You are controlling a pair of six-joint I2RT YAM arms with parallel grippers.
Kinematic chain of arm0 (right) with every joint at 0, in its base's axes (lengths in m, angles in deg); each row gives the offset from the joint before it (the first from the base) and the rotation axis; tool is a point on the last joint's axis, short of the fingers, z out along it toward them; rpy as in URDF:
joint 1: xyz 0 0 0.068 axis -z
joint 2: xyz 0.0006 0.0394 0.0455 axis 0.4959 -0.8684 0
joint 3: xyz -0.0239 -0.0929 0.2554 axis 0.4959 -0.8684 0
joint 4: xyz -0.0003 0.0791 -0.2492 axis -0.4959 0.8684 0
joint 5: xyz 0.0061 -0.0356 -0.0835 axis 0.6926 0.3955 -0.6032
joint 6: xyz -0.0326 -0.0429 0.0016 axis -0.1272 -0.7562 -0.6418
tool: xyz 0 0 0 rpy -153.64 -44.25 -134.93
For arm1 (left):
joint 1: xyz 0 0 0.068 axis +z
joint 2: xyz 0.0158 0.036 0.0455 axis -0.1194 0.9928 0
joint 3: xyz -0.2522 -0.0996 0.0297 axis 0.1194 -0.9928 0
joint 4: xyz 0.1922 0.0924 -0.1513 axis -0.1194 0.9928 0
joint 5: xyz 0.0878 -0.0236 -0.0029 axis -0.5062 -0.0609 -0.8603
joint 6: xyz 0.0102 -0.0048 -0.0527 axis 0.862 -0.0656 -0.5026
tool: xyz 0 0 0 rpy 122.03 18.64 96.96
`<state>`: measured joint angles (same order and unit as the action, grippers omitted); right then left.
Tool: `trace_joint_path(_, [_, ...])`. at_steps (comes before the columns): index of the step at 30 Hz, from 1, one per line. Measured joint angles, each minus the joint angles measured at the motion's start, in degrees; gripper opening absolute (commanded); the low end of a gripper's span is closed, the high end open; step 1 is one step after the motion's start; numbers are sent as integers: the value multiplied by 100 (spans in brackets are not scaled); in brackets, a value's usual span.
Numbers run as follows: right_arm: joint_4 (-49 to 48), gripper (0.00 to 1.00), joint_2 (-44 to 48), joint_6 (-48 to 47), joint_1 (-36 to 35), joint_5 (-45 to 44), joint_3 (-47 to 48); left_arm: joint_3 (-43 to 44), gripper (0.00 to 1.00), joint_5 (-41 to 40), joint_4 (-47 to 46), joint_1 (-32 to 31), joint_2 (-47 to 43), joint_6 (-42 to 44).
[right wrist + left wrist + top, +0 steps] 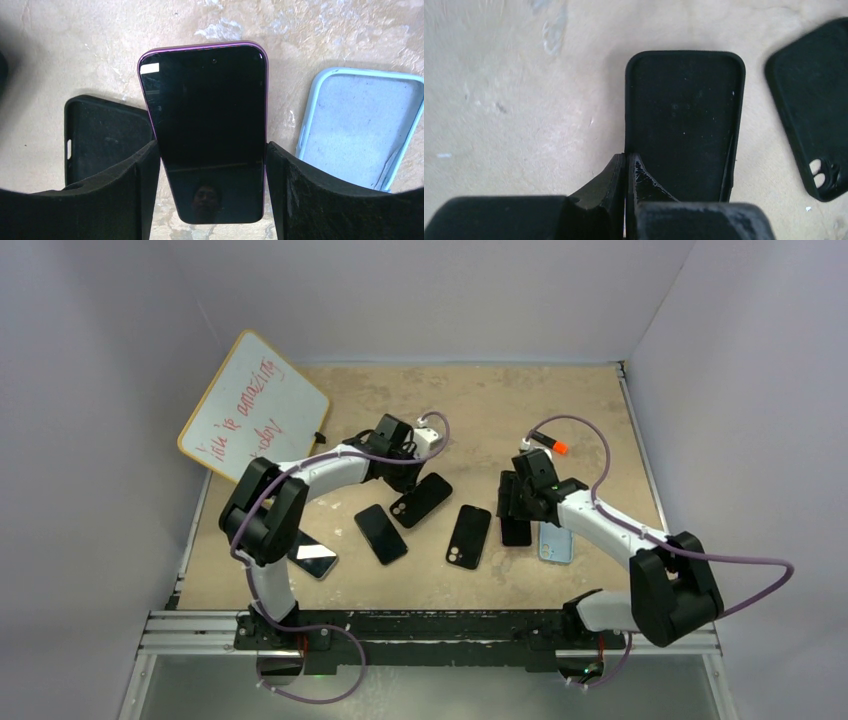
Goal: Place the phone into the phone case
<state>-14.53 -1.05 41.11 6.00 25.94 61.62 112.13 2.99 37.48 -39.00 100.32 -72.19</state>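
— While the left gripper is pinched together on the left side wall of the black case, close to its near corner, what is the right one doing?

— The right gripper is clamped across the phone, one pad on each long edge, around its lower half. The purple-rimmed top end sticks out past the fingertips, screen up.

— How will that phone handle?

— Stiff and fairly dense, I'd judge, with a glossy glass face that could slip or crack if knocked. The long edges are the place to hold it, and that is where the pads sit. The case looks the opposite: soft, matte and light. Held by one thin wall, it will probably flex or drag rather than lift flat.

— Where does the phone lie relative to the cases?

— It is well apart from the one the left arm holds, which is left of centre in the overhead view, while the phone is over on the right. Nearer to it are two others, open side up on the tabletop. Another black case lies just to its left, its right edge hidden under the phone, and a light blue case lies to its right.

— Is the phone lifted?

— I cannot tell whether it is clear of the table. Seating it will likely mean tucking one end in first, then pressing the rest down.
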Motion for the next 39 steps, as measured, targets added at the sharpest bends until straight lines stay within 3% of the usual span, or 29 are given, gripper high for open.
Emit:
trace_joint_path(4, [15, 49, 111, 17, 0, 2, -98, 15, 0, 177, -72, -181, -201, 726])
trace_joint_path(6, [20, 49, 195, 37, 0, 15, -120, 85, 5, 243, -68, -256, -201, 1025])
trace_joint_path(10, [17, 49, 352, 90, 0, 118, -131, 190, 39, 262, -68, -382, -201, 1456])
trace_joint_path(13, [11, 49, 402, 127, 0, 162, -142, 234, 51, 125, -85, -444, -227, 1329])
trace_joint_path(18, [11, 48, 459, 170, 0, 271, -240, 184, 53, -424, -140, -435, -669, 382])
trace_joint_path(25, [22, 48, 669, 129, 0, 275, -249, -699, 49, -1390, -337, -431, -1788, -1869])
trace_joint_path(32, [105, 48, 903, 90, 0, 278, -249, -1180, 49, -1687, -177, -431, -1340, -3091])
trace_joint_path(39, [166, 47, 1025, 81, 0, 326, -249, -1244, 45, -1692, -295, -431, -920, -3418])
